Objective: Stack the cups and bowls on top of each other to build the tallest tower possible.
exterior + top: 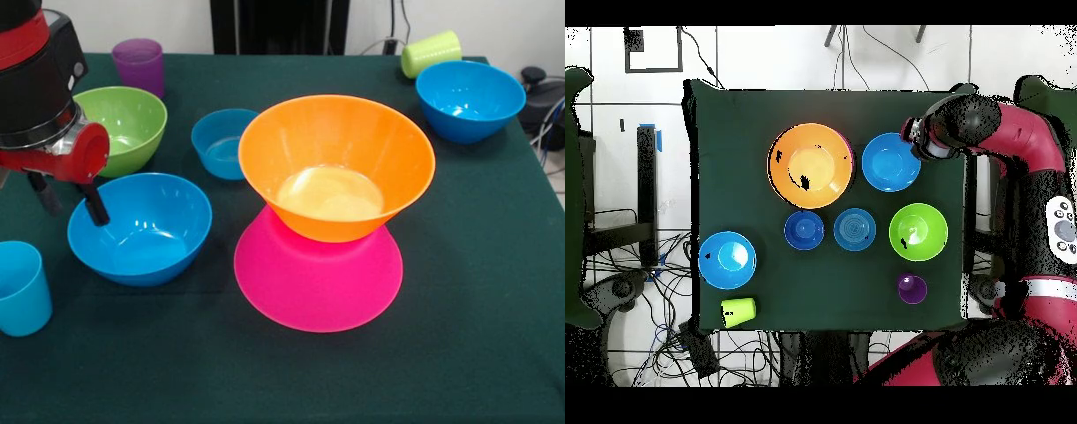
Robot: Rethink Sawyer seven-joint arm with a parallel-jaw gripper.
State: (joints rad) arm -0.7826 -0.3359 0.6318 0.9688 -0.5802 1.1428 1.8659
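Note:
The tower is the big pink bowl [318,287], upside down, with the big orange bowl [335,163] [810,165] upright on it. My gripper [68,201] [915,138] is open at the left, one finger on each side of the near rim of a medium blue bowl [139,230] [890,162]. The green bowl [119,128] [918,231], small light-blue bowl [225,143] [854,229] and another blue bowl [470,100] [727,260] stand apart on the cloth. The small dark-blue bowl [804,230] is hidden behind the tower in the front view. The purple cup [139,66] [912,289] and light-blue cup [19,287] stand upright. The yellow-green cup [431,53] [738,311] lies on its side.
A dark green cloth [459,353] covers the table. Cables and a black device [538,97] lie off the table's right edge in the front view.

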